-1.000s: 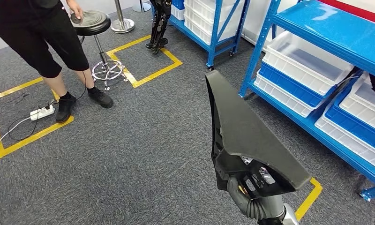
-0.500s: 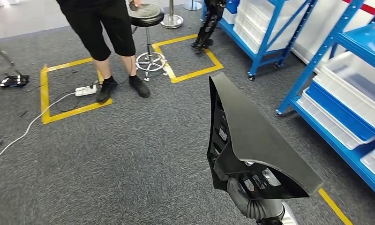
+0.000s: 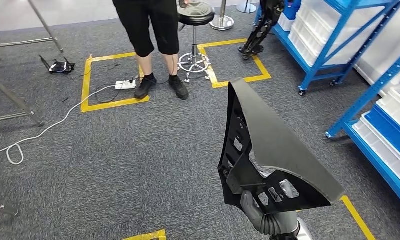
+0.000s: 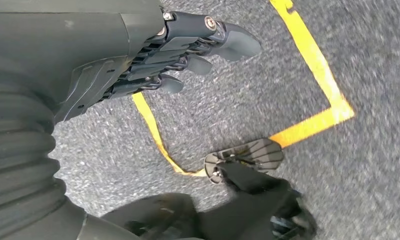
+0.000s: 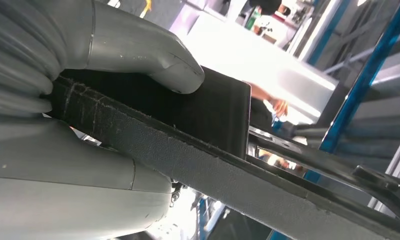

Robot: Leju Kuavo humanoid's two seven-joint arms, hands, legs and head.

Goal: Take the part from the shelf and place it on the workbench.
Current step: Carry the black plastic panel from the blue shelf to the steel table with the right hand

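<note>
A: How many parts is the robot carrying?

B: One. A single dark grey part (image 3: 268, 145), a long wedge-shaped plastic panel with a matte, grained outer face and a ribbed, cut-out inner frame. It stands upright above the carpet (image 3: 138, 165), held from below by the right hand (image 3: 263, 212).

A: How does that hand hold it?

B: In the right wrist view the right hand (image 5: 88, 100) has its thick grey thumb pressed on one face of the part (image 5: 208, 145) with the palm on the other, so the edge is clamped between them. That close view brings out the rough, pebbled edge, which the head view is too far off to resolve.

A: And the left hand?

B: The left hand (image 4: 153, 55) hangs over the carpet holding nothing, its dark fingers loosely bent and slightly apart.

A: What else is around?

B: One person (image 3: 150, 30) in black shorts and black shoes stands beside one round black stool (image 3: 195, 12). Yellow tape squares (image 3: 113, 80) mark the grey, speckled carpet; I count two full ones there. One white power strip (image 3: 125, 85) lies at the person's feet. Blue metal shelves (image 3: 338, 55) carry white bins.
</note>
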